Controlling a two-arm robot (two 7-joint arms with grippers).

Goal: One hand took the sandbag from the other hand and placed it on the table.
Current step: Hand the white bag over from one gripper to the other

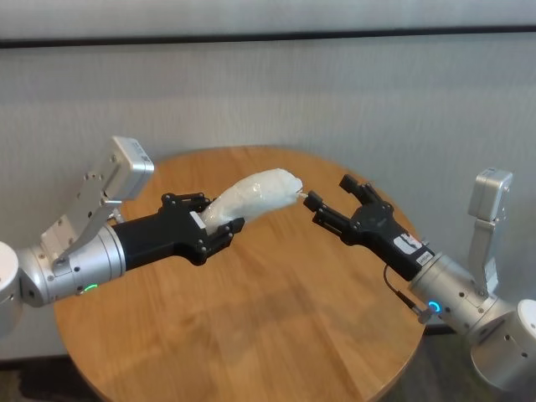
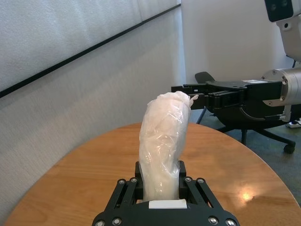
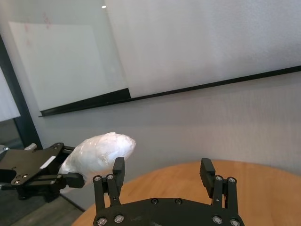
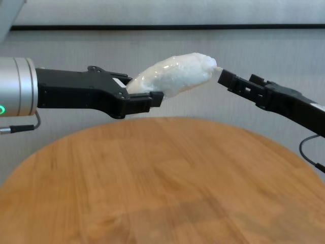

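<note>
Left tool [image 1: 219, 224] clamps glossy white curved sandbag [image 1: 251, 195]; right tool [image 1: 328, 191] wide.

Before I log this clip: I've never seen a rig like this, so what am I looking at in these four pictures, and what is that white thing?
This is a robot with two arms, each ending in a black two-finger gripper. One picture looks down from its head, one looks forward from its chest, and the other two come from cameras on each wrist. The left gripper is shut on one end of a white plastic-wrapped sandbag, holding it in the air above the round wooden table. The right gripper is open and faces the bag's free, twisted tip. One of its fingers is right at that tip, but the gripper has not closed on the bag. I can see nothing lying on the table in these views.
</note>
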